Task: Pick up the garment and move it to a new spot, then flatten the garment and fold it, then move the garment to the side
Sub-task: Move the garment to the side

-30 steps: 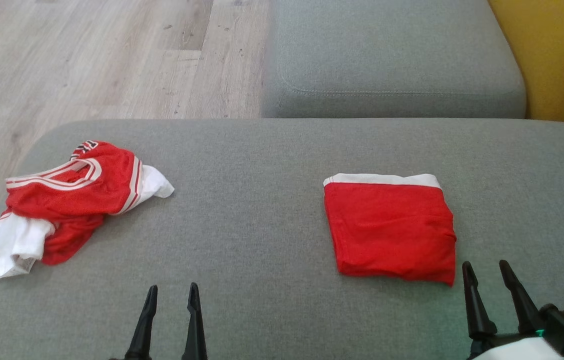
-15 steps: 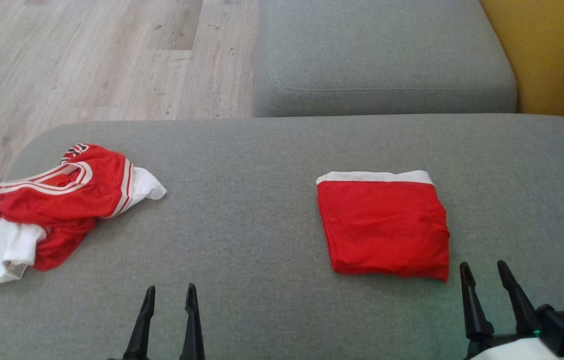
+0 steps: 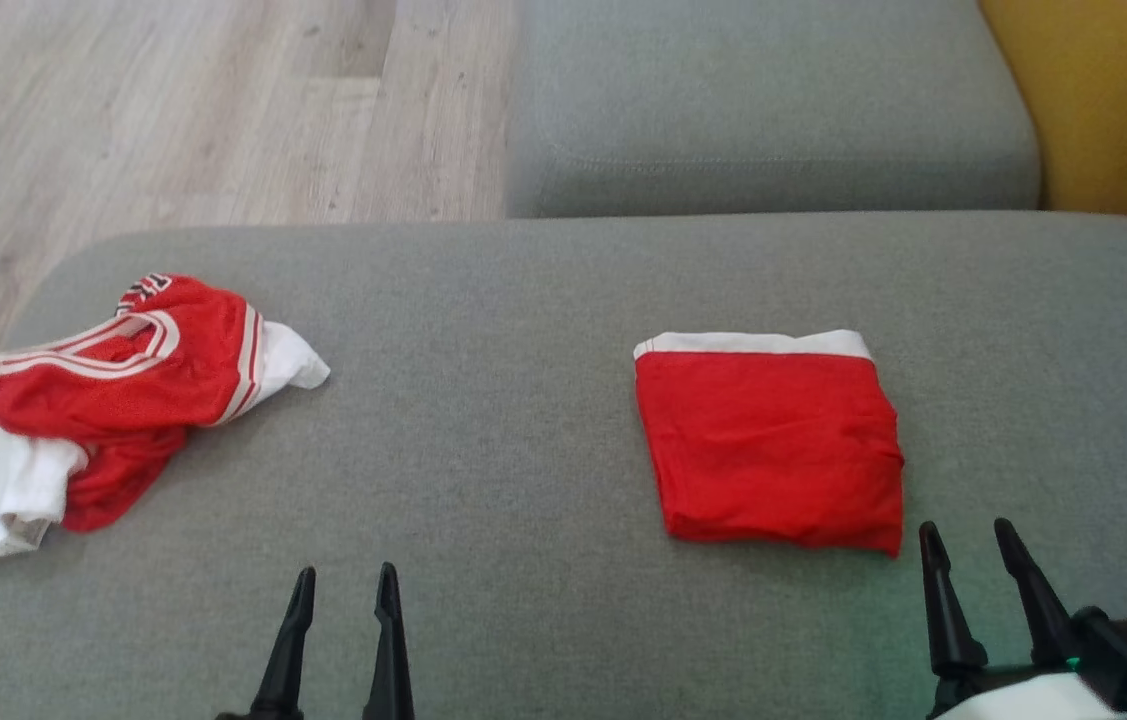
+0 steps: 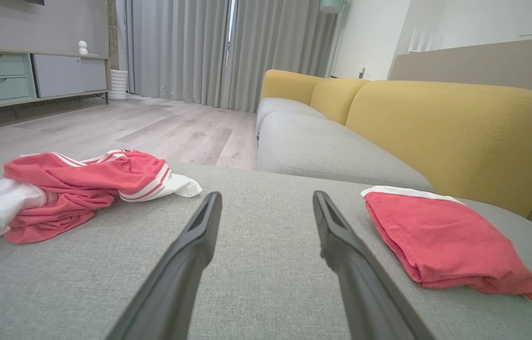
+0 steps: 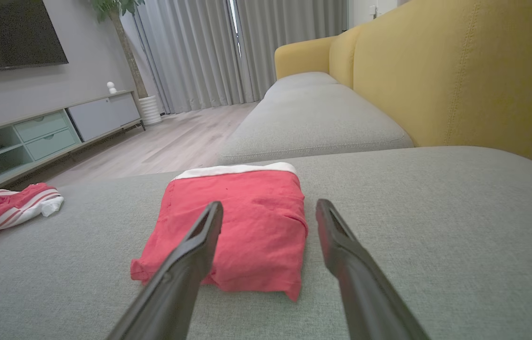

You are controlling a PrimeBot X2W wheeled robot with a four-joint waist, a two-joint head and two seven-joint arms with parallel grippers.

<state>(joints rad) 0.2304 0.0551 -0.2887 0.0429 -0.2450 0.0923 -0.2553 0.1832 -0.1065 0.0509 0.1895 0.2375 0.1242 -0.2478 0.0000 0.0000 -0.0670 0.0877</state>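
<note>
The only change I see over the last second is my own viewpoint. The whole head picture has slid a little, so the head camera moved and the cloth did not.

The big grey seat cushion (image 3: 523, 330) has its far edge a touch higher in the frame than before. Everything on it keeps the same spacing.

The crumpled red-and-white jersey (image 3: 113, 400) lies at nine o'clock, near the cushion's left edge, in the same heap with its white lining spilling out. From the left wrist it sits at ten o'clock (image 4: 81, 184).

The folded red garment (image 3: 771, 450) is at three o'clock, a neat flat square with its white band on the far side, well apart from the jersey. From the right wrist it is dead ahead at twelve (image 5: 247, 198).

The left gripper (image 3: 343, 578) is at six o'clock and the right gripper (image 3: 968, 530) at five. Both sit where they were, fingers spread and pinching nothing. The right one's tips are just beside the folded square's near right corner, and I can't tell whether they touch it. The wrist views show clear daylight between each pair of fingers (image 4: 266, 196) (image 5: 269, 204).

My reading is that I'm between steps. The folded piece looks finished and set aside on the right. The heap on the left looks like the next one to lift to a fresh spot, flatten and fold. The left arm is the closer one for that reach.
</note>
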